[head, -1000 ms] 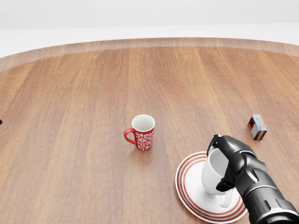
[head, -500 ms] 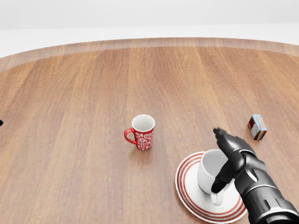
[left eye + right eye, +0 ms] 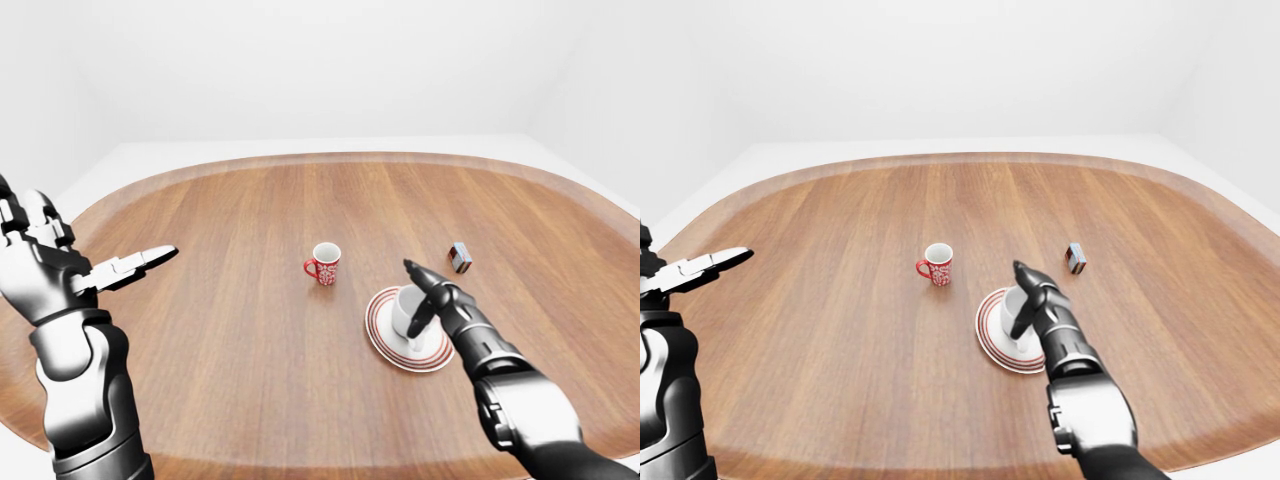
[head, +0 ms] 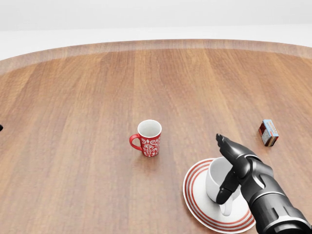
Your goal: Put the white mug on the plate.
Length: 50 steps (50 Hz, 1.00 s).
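The white mug stands upright on the white plate with red rings at the lower right of the head view. My right hand is open, its fingers spread beside the mug's right side, one finger hanging down by the mug's wall. My left hand is open and raised at the far left of the left-eye view, away from everything.
A red patterned mug stands upright left of the plate. A small box lies at the right. All sit on a large oval wooden table with a raised rim.
My right hand has opened and let go of the white mug. The mug has come down from a tilt to stand upright on the plate.
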{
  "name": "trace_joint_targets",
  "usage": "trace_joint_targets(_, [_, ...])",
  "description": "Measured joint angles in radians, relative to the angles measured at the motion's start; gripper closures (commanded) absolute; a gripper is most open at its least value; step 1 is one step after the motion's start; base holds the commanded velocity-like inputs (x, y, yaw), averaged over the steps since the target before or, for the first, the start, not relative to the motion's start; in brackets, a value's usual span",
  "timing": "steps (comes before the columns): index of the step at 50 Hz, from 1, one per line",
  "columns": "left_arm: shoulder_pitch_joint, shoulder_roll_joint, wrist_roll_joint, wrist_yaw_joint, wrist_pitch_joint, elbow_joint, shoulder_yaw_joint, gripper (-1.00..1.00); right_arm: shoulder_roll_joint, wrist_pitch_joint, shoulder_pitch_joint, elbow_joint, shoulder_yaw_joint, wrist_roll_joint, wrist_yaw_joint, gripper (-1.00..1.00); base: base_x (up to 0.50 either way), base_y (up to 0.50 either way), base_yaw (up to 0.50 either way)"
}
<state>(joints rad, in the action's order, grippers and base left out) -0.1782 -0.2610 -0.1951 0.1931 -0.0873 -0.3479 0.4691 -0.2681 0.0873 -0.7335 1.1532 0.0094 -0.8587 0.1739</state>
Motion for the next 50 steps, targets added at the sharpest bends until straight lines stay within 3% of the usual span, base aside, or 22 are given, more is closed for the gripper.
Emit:
trace_joint_targets(21, [0.001,-0.001,0.0,0.001,0.0,0.008,0.001,-1.0,0.002,0.0,0.008,-0.179,0.039,-0.147,0.113,-1.0,0.0,0.0,0.0])
trace_joint_targets(35, [0.002,0.0,0.001,0.001,0.0,0.01,0.0,-1.0,0.014,0.0,0.035,-0.482,0.017,-0.269,0.312,-1.0,0.0,0.0,0.0])
trace_joint_targets(43, [0.001,0.0,0.001,0.001,0.0,0.011,0.0,-1.0,-0.014,0.0,-0.048,-0.619,-0.021,-0.287,0.431,-1.0,0.0,0.0,0.0])
trace_joint_targets(50, [0.0,-0.001,0.001,0.001,0.0,0.011,-0.001,-1.0,-0.057,0.0,-0.17,-0.686,-0.051,-0.28,0.461,-1.0,0.0,0.0,0.0])
